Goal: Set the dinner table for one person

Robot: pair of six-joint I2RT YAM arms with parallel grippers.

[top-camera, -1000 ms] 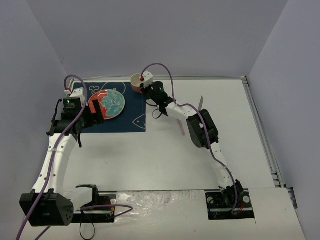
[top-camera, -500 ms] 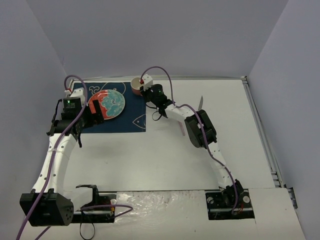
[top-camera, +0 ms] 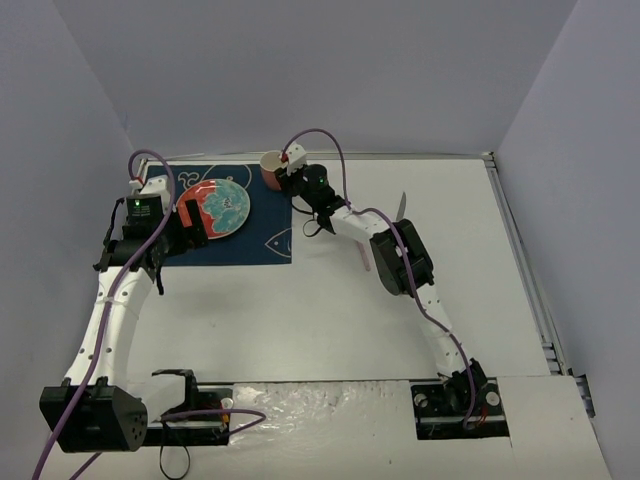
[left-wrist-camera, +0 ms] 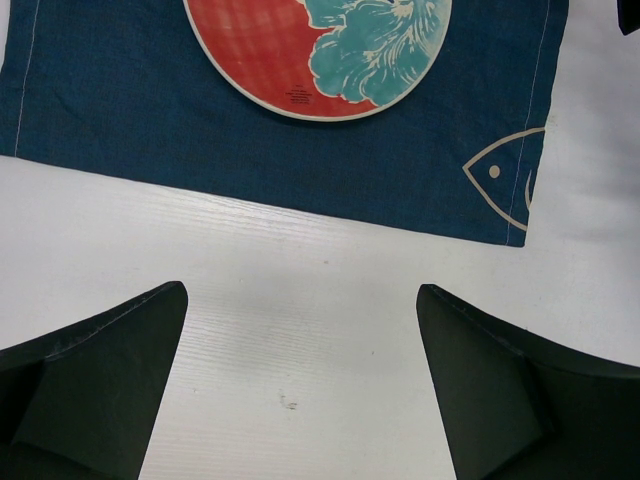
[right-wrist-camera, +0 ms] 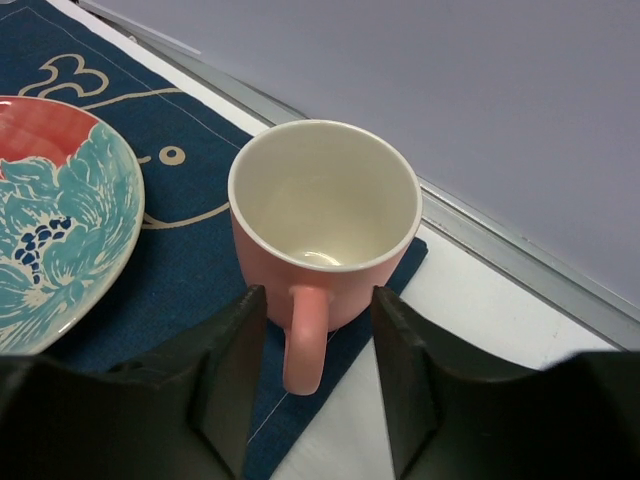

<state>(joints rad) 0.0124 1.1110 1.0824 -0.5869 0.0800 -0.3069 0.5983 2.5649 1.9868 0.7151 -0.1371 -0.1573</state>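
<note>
I see my right gripper [right-wrist-camera: 320,305] with its fingers part open on either side of the mug [right-wrist-camera: 325,195] handle [right-wrist-camera: 303,350], a sliver of gap each side, gripping nothing. The pink mug stands upright on the far right corner of the blue placemat [left-wrist-camera: 200,130], just beside the plate [left-wrist-camera: 330,50]. The table [top-camera: 300,320] stretches white under everything, with the placemat at its far left. My left gripper [left-wrist-camera: 300,395] hangs wide open and empty over bare table, just on the near side of the placemat edge
</note>
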